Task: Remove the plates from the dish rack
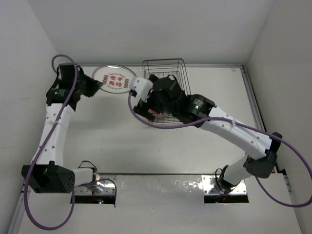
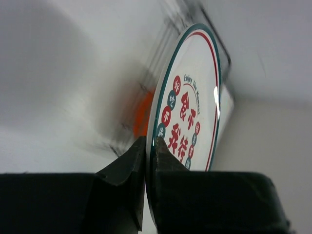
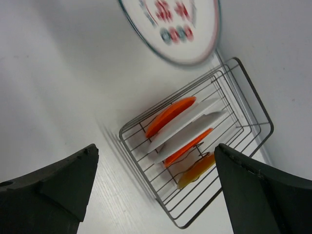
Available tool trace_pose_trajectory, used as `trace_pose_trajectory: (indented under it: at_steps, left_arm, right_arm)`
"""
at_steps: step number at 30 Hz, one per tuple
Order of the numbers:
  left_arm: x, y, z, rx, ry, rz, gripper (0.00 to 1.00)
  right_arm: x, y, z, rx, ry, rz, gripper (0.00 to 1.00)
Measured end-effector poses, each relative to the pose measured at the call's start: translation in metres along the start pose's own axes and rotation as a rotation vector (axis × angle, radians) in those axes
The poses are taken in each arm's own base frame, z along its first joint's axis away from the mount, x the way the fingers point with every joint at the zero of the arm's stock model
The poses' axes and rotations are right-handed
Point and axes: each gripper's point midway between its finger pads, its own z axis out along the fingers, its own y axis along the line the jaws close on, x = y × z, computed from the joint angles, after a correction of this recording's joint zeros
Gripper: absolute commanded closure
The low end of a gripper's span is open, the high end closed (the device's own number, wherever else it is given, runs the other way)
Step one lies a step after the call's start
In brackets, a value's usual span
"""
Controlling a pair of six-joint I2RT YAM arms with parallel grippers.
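left pincer: pinching round white plate with teal-red rim | right pincer: wide, dark wire rack below it | tip: grip tight, set plate down softly

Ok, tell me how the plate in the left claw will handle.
Probably stiff: the plate looks flat though the left claw pinches only its rim. Likely slippery: its face shows a glossy highlight. It may pivot in that narrow grip.

I get bright, even light with soft shadows. My left wrist view blurs the dish rack; glare streaks the rim of the white plate.
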Motion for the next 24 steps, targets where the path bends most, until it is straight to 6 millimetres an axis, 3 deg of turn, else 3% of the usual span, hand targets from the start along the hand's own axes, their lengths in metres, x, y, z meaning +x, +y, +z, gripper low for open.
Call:
trace_pose_trajectory:
  at_steps: [3,6,10,12,15,17,20,22,23,24]
  left_arm:
    - [-0.049,0.024,-0.007,-0.069,-0.212,-0.019,1.00]
    - [-0.056,0.051,0.003,-0.119,-0.290,-0.002,1.00]
    - [-0.044,0.107,0.048,-0.245,-0.263,0.005,1.00]
    - [-0.030,0.143,0.075,-0.329,-0.213,0.007,1.00]
    - [-0.010,0.185,0.100,-0.416,-0.147,0.009,1.00]
    - [0.000,0.200,0.107,-0.441,-0.120,0.003,1.00]
    - [0.000,0.198,0.114,-0.401,-0.126,0.001,0.83]
    - [0.004,0.204,0.117,-0.399,-0.128,0.003,0.61]
    - [0.009,0.211,0.117,-0.410,-0.119,-0.001,0.45]
    - [0.016,0.221,0.115,-0.430,-0.107,-0.004,0.38]
  right_arm:
    - [0.004,-0.020,-0.005,0.032,-0.016,0.125,0.01]
    - [0.018,-0.053,-0.004,0.102,0.009,0.291,0.06]
    - [0.049,-0.116,0.011,0.226,0.103,0.602,0.19]
    - [0.068,-0.131,0.027,0.245,0.143,0.724,0.23]
    - [0.104,-0.131,0.050,0.241,0.237,0.865,0.30]
    - [0.123,-0.121,0.064,0.223,0.302,0.925,0.33]
    - [0.137,-0.105,0.081,0.189,0.361,0.980,0.41]
    - [0.144,-0.097,0.088,0.179,0.390,1.005,0.42]
    - [0.146,-0.095,0.091,0.175,0.398,1.015,0.42]
    - [0.148,-0.092,0.094,0.173,0.408,1.022,0.43]
